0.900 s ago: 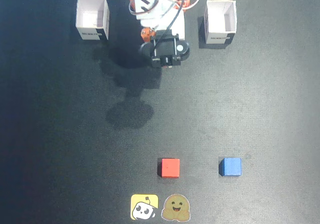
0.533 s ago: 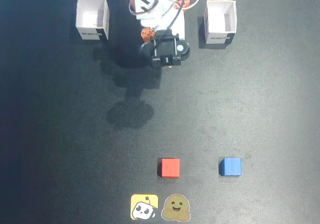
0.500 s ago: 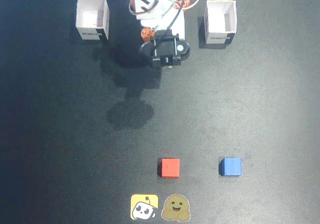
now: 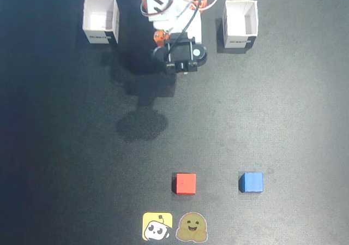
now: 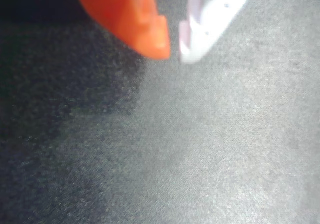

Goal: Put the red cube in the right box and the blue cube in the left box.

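Nothing done: red cube (image 4: pixel 186 183) and blue cube (image 4: pixel 252 182) loose on table (image 4: pixel 283 119), well apart from gripper (image 5: pixel 172 49), tips nearly together, empty.

A dark, matte table (image 4: pixel 283 108) fills the fixed view, and in the wrist view it (image 5: pixel 210 149) shows as a grainy grey-black surface. On it, the red cube (image 4: pixel 185 183) sits at about 6 o'clock from the centre, the blue cube (image 4: pixel 251 182) at about 5 o'clock, well apart, with a yellow sticker (image 4: pixel 157 226) and a brown blob sticker (image 4: pixel 192 227) side by side just below the red cube. Two open white boxes stand at the far edge, one (image 4: pixel 101 19) at 11 o'clock and the other (image 4: pixel 240 24) at 1 o'clock, with the arm's white base (image 4: pixel 173 17) at 12 o'clock between them.
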Controlling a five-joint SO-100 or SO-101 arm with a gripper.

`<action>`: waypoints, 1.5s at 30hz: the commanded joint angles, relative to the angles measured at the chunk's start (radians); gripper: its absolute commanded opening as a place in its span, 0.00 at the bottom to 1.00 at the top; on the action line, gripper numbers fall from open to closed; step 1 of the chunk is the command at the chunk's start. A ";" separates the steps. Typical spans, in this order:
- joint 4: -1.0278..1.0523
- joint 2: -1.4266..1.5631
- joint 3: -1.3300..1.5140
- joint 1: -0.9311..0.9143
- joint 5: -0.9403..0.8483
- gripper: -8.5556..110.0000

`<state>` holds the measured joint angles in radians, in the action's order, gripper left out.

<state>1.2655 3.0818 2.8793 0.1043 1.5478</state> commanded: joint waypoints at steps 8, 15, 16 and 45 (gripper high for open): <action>0.003 0.011 -0.006 -0.003 -0.018 0.07; -0.012 0.011 -0.006 -0.003 -0.003 0.07; -0.014 0.011 -0.006 -0.003 0.000 0.07; -0.041 -0.063 -0.089 0.002 -0.046 0.07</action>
<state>1.2533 3.0664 2.8655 0.1043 1.5156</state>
